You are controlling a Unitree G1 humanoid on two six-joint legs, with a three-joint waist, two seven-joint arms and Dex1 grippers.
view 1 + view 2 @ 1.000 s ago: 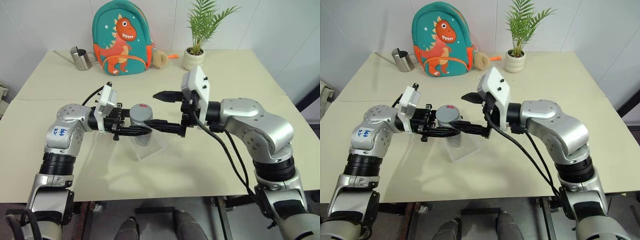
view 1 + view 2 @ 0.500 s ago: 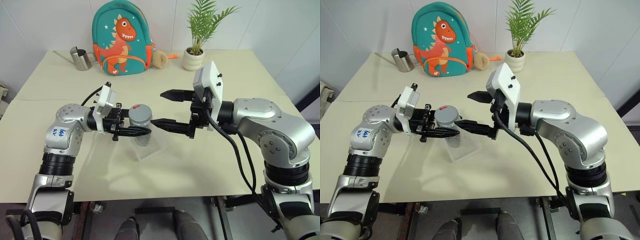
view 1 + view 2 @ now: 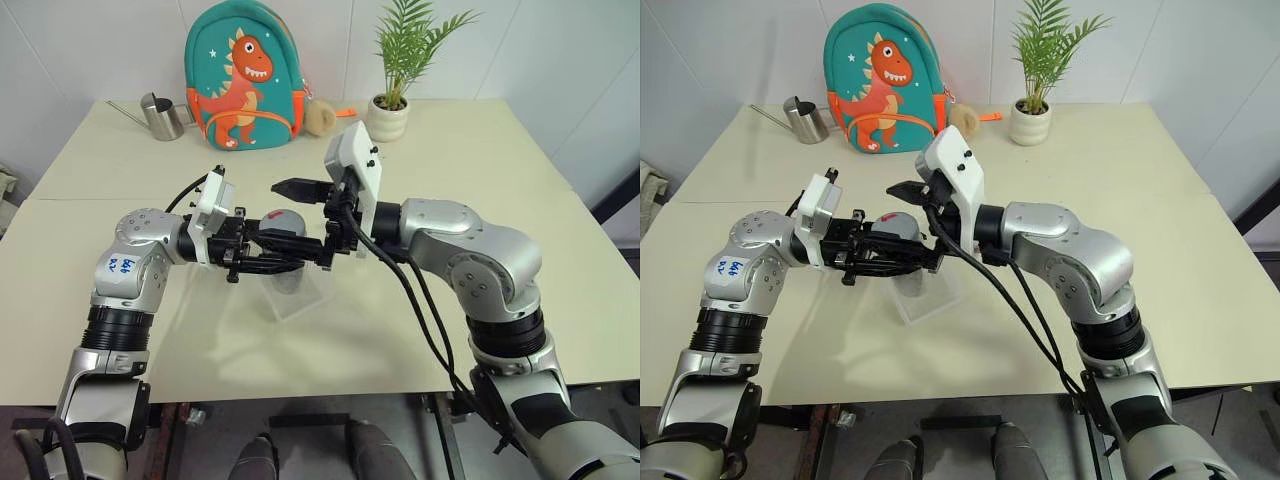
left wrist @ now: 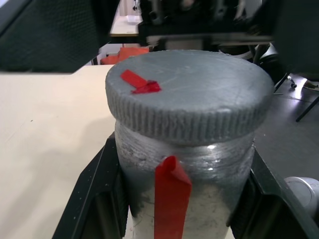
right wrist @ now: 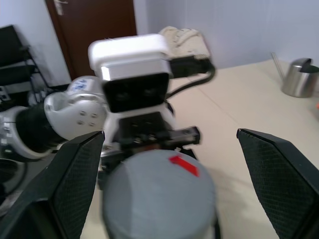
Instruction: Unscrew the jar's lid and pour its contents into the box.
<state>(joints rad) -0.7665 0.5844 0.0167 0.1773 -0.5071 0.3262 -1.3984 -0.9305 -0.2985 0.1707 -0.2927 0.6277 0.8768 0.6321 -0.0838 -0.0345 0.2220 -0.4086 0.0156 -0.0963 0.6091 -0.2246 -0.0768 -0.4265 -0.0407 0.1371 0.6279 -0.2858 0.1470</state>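
Clamping the jar [image 4: 189, 199] by its body, the left gripper [image 3: 268, 262] reaches level toward the robot's right, with a black finger pressed against each side of the glass just under the lid [image 4: 192, 94]. The jar is held upright in the air above the box [image 3: 300, 292], which sits on the cream table [image 3: 480, 140] right below it. The lid is grey with a ribbed edge and is seated on the jar; a small red mark sits on its top, and a red strip runs down the jar's side. What is inside the jar cannot be made out.

The right gripper [image 3: 305, 222] comes in from the opposite side, pointing toward the robot's left, with its two fingers spread wide apart and nothing between them but the lid. One finger [image 3: 298, 187] stands above and behind the lid and the other lies low in front of it, so the lid sits between them, and neither finger touches it in the right wrist view.

At the far edge of the table stand a teal dinosaur backpack [image 3: 243, 75], a steel watering can [image 3: 160, 117] beside it, and a potted plant [image 3: 390, 100].
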